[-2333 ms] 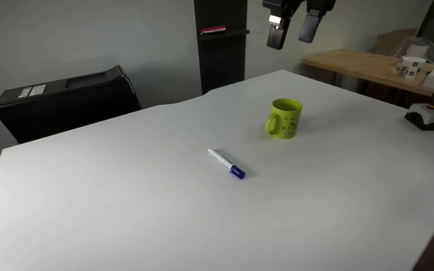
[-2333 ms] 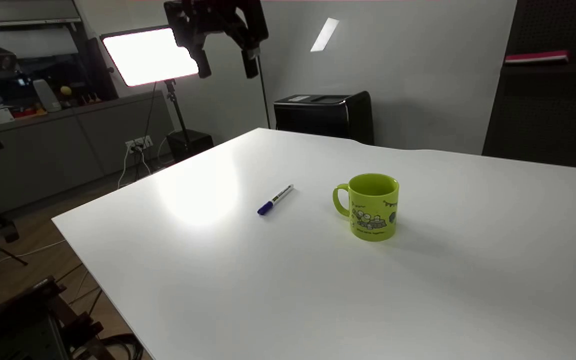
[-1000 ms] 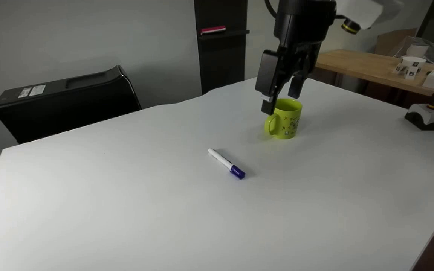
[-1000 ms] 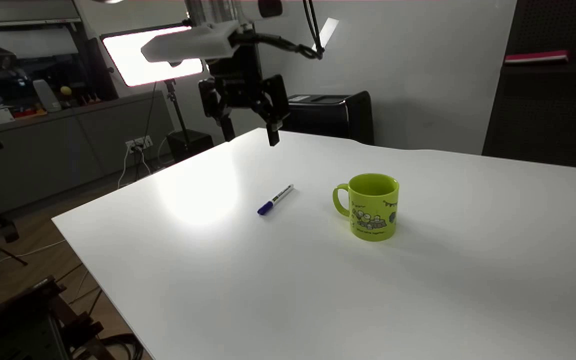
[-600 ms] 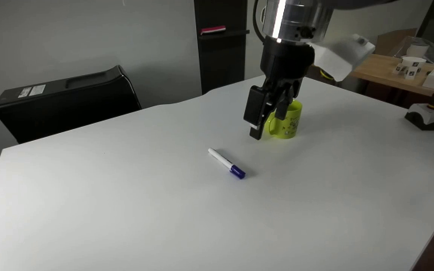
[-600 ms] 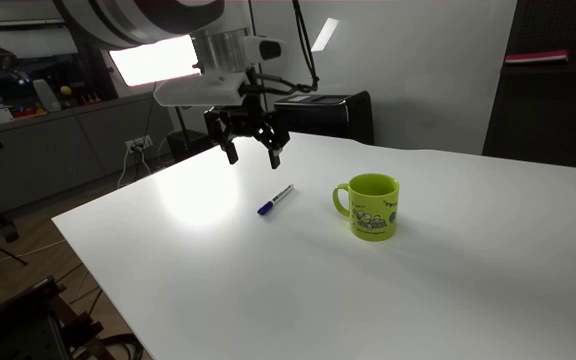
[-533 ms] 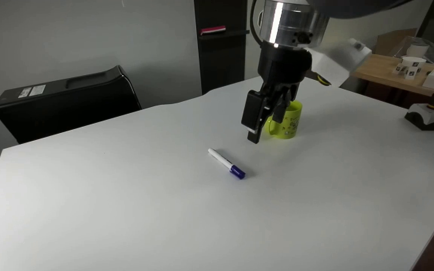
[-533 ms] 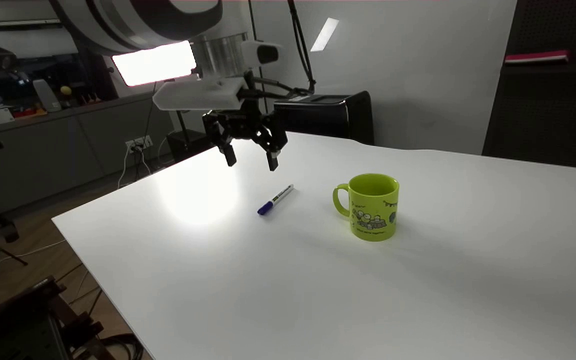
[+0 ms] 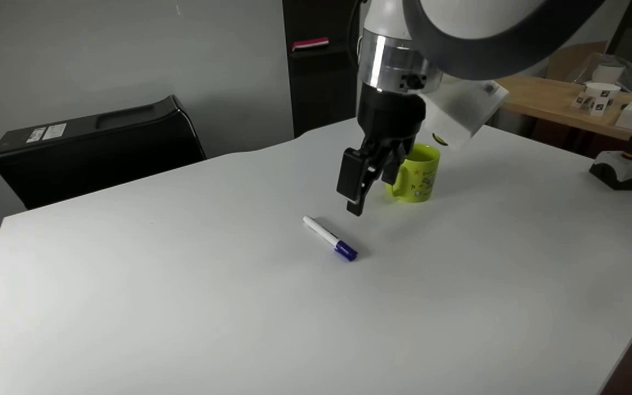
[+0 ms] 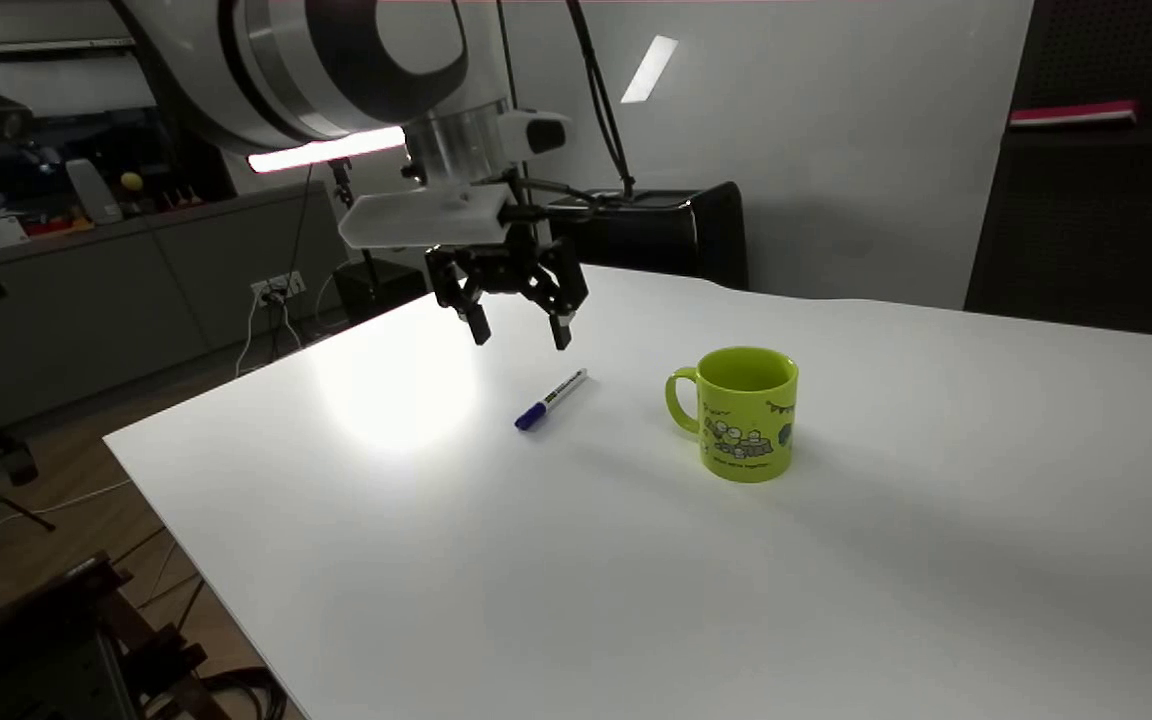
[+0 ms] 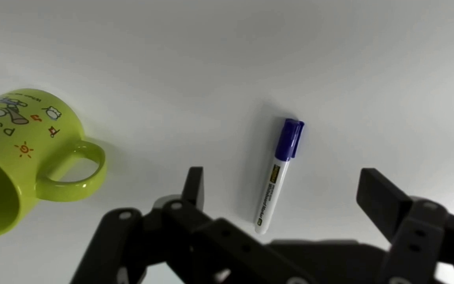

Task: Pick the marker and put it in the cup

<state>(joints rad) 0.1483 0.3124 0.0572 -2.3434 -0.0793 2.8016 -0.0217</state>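
Wrist view: jaws gaping near whiteboard marker [image 11: 277,176] lying inside tabletop [image 10: 636,600] edges; seemingly preparing pick, next needing lowering.

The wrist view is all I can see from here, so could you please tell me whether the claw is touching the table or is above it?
Observer: Both exterior views show the claw in the air above the table, not touching it.
Operator: Thank you; my picture's edge cuts off the cup, so may I ask whether it stands upright?
Observer: Yes, both exterior views show it upright on its base.
Operator: That helps; could you also name something past the cup that my picture leaves out?
Observer: In an exterior view, a black-knobbed white unit shows well to the right of the cup, as that picture has it.
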